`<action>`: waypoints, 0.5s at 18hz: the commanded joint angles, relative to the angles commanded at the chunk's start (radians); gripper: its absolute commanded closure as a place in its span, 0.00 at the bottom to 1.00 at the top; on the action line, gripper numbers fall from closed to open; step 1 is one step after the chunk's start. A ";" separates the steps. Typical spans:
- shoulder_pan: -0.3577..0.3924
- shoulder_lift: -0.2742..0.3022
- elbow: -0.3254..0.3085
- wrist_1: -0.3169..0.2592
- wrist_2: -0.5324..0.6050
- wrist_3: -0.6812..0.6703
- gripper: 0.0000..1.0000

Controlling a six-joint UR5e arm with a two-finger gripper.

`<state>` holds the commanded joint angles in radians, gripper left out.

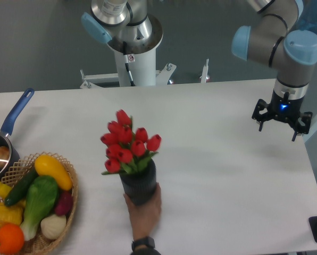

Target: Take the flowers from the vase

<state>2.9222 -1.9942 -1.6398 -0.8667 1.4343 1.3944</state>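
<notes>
A white table (217, 175) fills most of the frame. At lower left, a wicker basket (68, 204) holds a yellow squash, green vegetables, an orange and a white onion. Above it at the left edge, a blue-handled saucepan (7, 133) holds something pale brown. At lower centre, the dark ribbed vase (140, 185) stands upright with the red flowers (127, 143) bunched in its mouth; a person's hand (143, 210), reaching from the bottom edge, grips its base. Bare tabletop spans the space rightward. At upper right, the arm bends down; its gripper (282, 118) hangs near the table's right edge, fingers spread wide, holding nothing, well apart from the flowers.
</notes>
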 joint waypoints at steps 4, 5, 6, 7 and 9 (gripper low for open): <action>-0.002 -0.006 -0.002 0.002 0.000 0.000 0.00; -0.002 -0.008 -0.002 0.002 0.000 0.000 0.00; 0.000 -0.006 -0.002 0.003 -0.002 0.000 0.00; 0.000 -0.009 -0.003 0.005 -0.003 0.006 0.00; 0.003 -0.014 -0.006 0.023 -0.011 0.012 0.00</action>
<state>2.9253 -2.0080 -1.6460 -0.8438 1.4236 1.4067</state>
